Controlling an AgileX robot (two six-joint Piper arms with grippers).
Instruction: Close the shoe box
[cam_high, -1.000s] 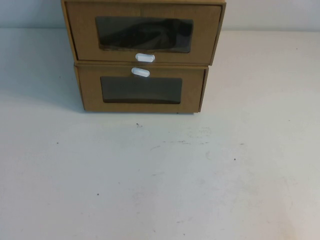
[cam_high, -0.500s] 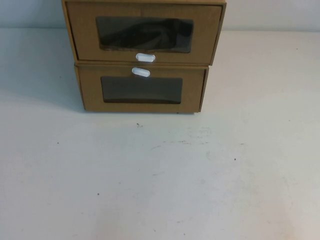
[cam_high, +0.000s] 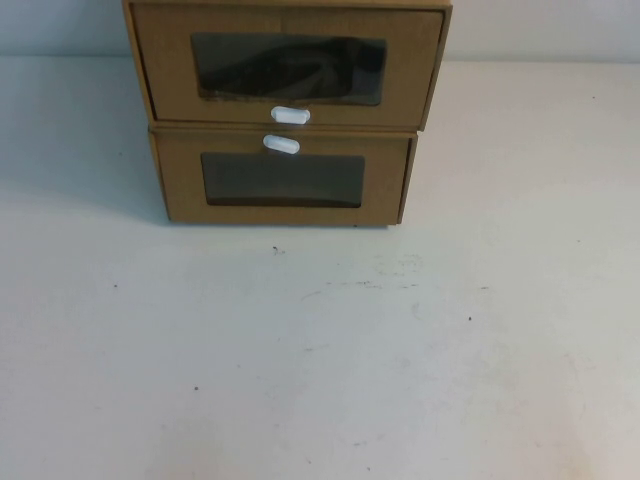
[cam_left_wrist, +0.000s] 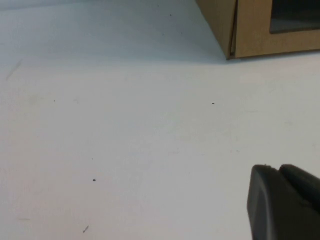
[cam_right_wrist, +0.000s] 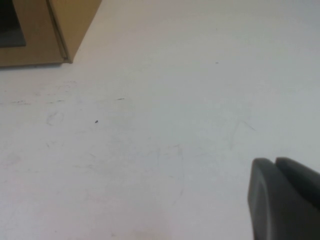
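Observation:
The shoe box (cam_high: 287, 65) is the upper of two stacked brown cardboard boxes at the table's far middle. It has a dark window and a white pull tab (cam_high: 290, 115) below the window. Its front panel is wider than the box beneath and seems to stand a little forward of it. Neither gripper shows in the high view. My left gripper (cam_left_wrist: 279, 169) hangs over bare table, near and to the left of the boxes, shut and empty. My right gripper (cam_right_wrist: 275, 161) hangs over bare table to their right, shut and empty.
The lower cardboard box (cam_high: 282, 180), with its white tab (cam_high: 281, 145) above the window, stands on the white table (cam_high: 320, 350). Its corners show in the left wrist view (cam_left_wrist: 250, 30) and the right wrist view (cam_right_wrist: 45, 35).

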